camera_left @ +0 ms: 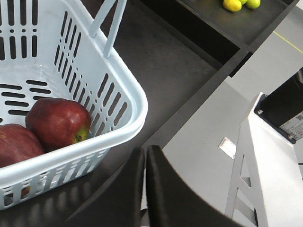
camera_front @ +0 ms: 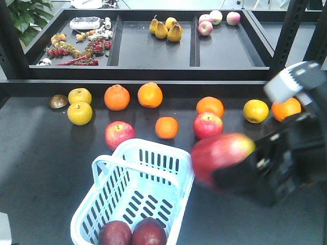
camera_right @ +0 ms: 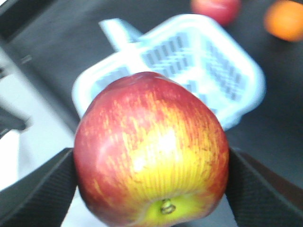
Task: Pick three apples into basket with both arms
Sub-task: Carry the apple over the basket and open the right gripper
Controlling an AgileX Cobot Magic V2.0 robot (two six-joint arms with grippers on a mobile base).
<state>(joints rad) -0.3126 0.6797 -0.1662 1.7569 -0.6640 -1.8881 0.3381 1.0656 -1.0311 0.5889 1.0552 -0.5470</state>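
The pale blue basket (camera_front: 153, 146) stands at the front middle of the dark table. Two dark maroon apples (camera_front: 115, 234) (camera_front: 148, 232) lie side by side in its near end; the left wrist view shows them as one apple (camera_left: 57, 123) and another (camera_left: 14, 144) behind the basket's rim (camera_left: 118, 137). My right gripper (camera_front: 225, 159) is shut on a third apple (camera_front: 220, 151), red with a yellow patch, held in the air just right of the basket. That apple (camera_right: 151, 151) fills the right wrist view between the jaws of the right gripper (camera_right: 151, 184). My left gripper (camera_left: 145, 156) is shut and empty, outside the basket's corner.
Loose on the table behind the basket are several oranges (camera_front: 166, 127), two pink-red apples (camera_front: 119, 134) (camera_front: 207, 125) and yellow fruit (camera_front: 79, 113). A black shelf (camera_front: 153, 71) with trays of pears and small fruit runs along the back. The table's edge (camera_left: 189, 106) drops to grey floor.
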